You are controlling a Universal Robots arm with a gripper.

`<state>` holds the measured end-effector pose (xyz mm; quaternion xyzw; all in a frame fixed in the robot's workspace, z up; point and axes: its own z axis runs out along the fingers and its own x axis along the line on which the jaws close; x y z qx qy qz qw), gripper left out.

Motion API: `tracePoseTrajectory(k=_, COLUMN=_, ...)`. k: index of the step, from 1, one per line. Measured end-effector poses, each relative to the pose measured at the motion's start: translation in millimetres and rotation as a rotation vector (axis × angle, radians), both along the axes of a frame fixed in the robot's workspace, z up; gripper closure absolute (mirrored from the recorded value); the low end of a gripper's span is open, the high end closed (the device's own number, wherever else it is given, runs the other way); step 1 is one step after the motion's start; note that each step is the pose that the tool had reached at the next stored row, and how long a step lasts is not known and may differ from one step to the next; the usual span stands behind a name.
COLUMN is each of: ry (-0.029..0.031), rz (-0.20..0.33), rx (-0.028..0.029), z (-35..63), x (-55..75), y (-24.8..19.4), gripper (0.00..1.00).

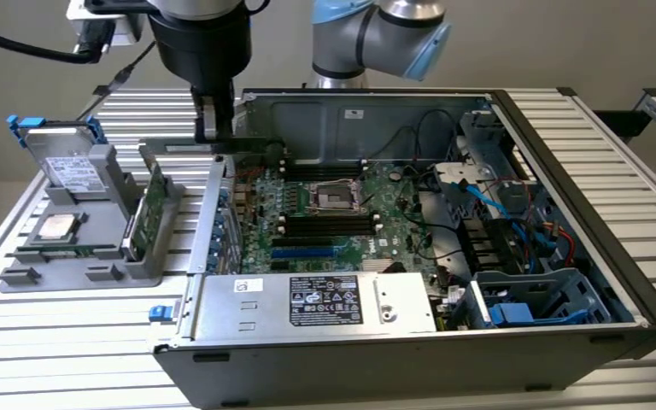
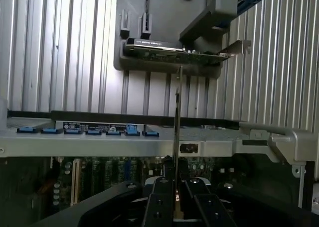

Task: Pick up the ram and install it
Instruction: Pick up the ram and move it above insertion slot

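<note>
My hand [image 2: 178, 197] grips the thin green ram stick [image 2: 178, 107]; hitting the grey case wall [image 2: 124, 145] below could tilt it.

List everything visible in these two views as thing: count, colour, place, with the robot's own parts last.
computer case: one, black, open, centre of the exterior view
motherboard: one, green, inside the case
power supply: one, silver, case's near end
tray: one, grey, exterior view's left of the case
expansion card: one, green, standing in the tray
processor chip: one, silver, lying on the tray
table: one, ribbed silver, under everything
ram: one, dark edge-on, above the case's edge
gripper: one, black, shut on the ram
arm: one, grey and blue, behind the case
</note>
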<state>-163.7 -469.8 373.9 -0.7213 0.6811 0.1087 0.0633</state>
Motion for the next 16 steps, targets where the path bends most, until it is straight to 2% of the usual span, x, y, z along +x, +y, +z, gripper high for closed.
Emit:
tracePoseTrajectory(k=5, ry=-0.0002, rz=0.000, rx=0.0183, z=0.0, x=23.2, y=-1.0, gripper=0.86)
tracePoseTrajectory(k=10, ry=-0.0002, rz=0.000, rx=0.0291, z=0.0, x=45.8, y=-1.5, gripper=0.86)
tracePoseTrajectory(k=12, ry=-0.0002, rz=0.000, rx=0.0309, z=0.0, x=54.7, y=-1.7, gripper=0.86)
tracePoseTrajectory(k=16, ry=0.0006, rz=0.000, rx=0.0310, z=0.0, x=69.9, y=-1.3, gripper=0.86)
